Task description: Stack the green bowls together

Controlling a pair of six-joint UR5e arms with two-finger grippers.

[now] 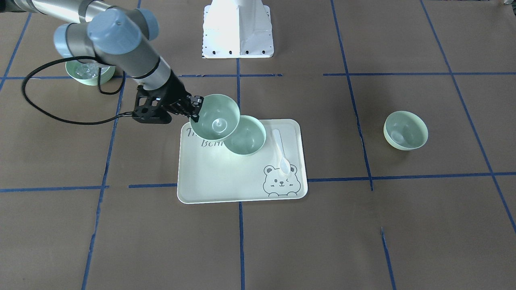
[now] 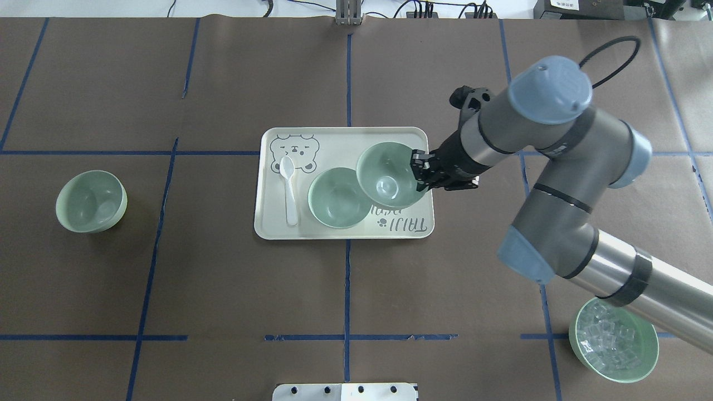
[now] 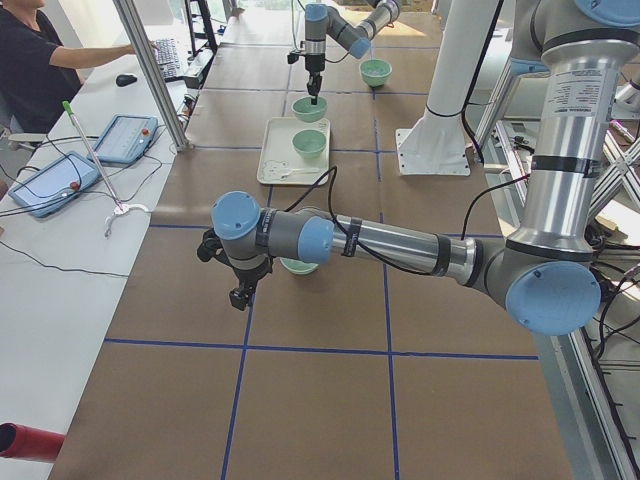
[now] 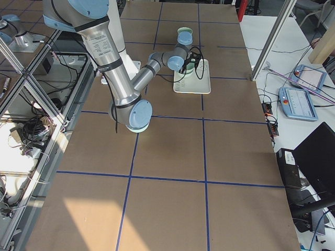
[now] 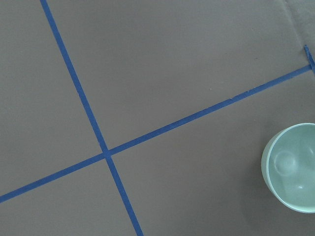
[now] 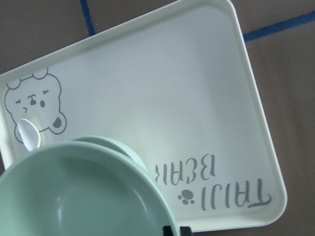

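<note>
My right gripper (image 1: 195,108) is shut on the rim of a pale green bowl (image 1: 215,117) and holds it tilted above the cream bear tray (image 1: 225,177). It also shows in the overhead view (image 2: 419,170). The held bowl (image 2: 390,175) overlaps a second green bowl (image 2: 337,197) that stands on the tray. A third green bowl (image 2: 91,200) stands alone on the table on my left side, and shows at the right edge of the left wrist view (image 5: 293,167). My left gripper (image 3: 240,292) shows only in the exterior left view, beside that bowl; I cannot tell whether it is open.
A white spoon (image 2: 288,189) lies on the tray by the bear drawing. A matching green bowl with clear ice-like pieces (image 2: 613,345) stands near my right arm's base side. The white robot base (image 1: 238,28) is at the table's edge. Blue tape lines cross the brown table.
</note>
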